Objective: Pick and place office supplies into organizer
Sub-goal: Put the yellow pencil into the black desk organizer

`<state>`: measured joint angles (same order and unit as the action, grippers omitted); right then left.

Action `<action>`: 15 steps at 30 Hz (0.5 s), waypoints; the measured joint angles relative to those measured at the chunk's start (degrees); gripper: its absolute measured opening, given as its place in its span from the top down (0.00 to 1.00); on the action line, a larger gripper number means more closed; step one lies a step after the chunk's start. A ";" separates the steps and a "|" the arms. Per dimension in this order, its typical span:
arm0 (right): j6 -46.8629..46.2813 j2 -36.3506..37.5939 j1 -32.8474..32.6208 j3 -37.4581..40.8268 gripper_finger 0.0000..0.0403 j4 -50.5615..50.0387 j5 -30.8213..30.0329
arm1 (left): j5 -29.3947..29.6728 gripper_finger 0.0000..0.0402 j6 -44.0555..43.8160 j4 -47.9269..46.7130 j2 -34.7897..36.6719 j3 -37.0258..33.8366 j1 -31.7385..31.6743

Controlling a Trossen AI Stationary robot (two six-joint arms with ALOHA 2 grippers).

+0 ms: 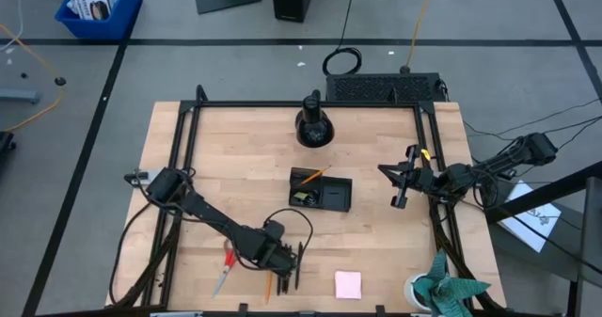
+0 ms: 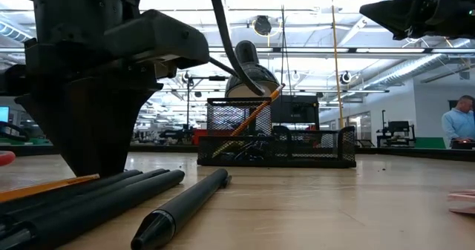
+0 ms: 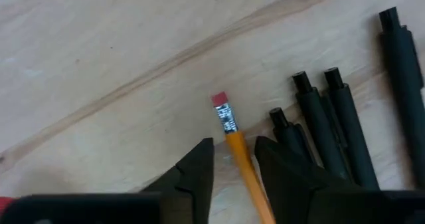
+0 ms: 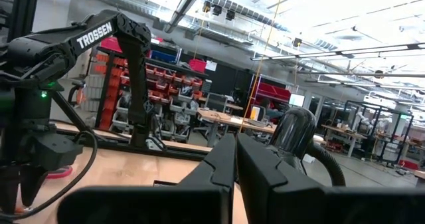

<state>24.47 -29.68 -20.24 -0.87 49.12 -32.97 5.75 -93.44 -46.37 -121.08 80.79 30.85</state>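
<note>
An orange pencil (image 3: 239, 159) with a pink eraser lies flat on the wooden table near its front edge, beside black pens (image 3: 332, 124). My left gripper (image 3: 234, 147) points down over the pencil. It is open, with one finger on each side of the shaft just behind the eraser, and a thin gap shows on either side. Red-handled scissors (image 1: 226, 261) lie to its left and a pink sticky-note pad (image 1: 348, 284) to its right. The black organizer (image 1: 322, 191) at mid-table holds another pencil (image 2: 252, 116) leaning upright. My right gripper (image 4: 236, 159) hovers shut at the table's right side.
A round black dome stand (image 1: 313, 127) sits at the far middle of the table. A potted plant (image 1: 444, 291) stands at the near right corner. A black frame (image 1: 184, 138) runs along the table's sides. Bare wood lies between the organizer and the pens.
</note>
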 joint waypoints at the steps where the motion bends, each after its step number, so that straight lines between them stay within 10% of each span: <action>1: -0.02 -0.01 -0.01 0.01 0.98 0.00 0.00 | 0.02 0.73 0.12 0.98 0.07 -0.56 0.03; 8: -0.02 -0.01 -0.01 0.00 0.98 0.02 0.00 | 1.35 0.96 2.34 3.10 0.11 -1.02 0.43; 15: 0.00 -0.01 -0.01 0.01 0.98 0.02 0.00 | 4.23 0.93 5.09 3.12 0.14 -1.13 1.01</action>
<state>24.47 -29.69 -20.25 -0.86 49.15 -32.97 9.98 -88.35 -43.24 -120.95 79.66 31.86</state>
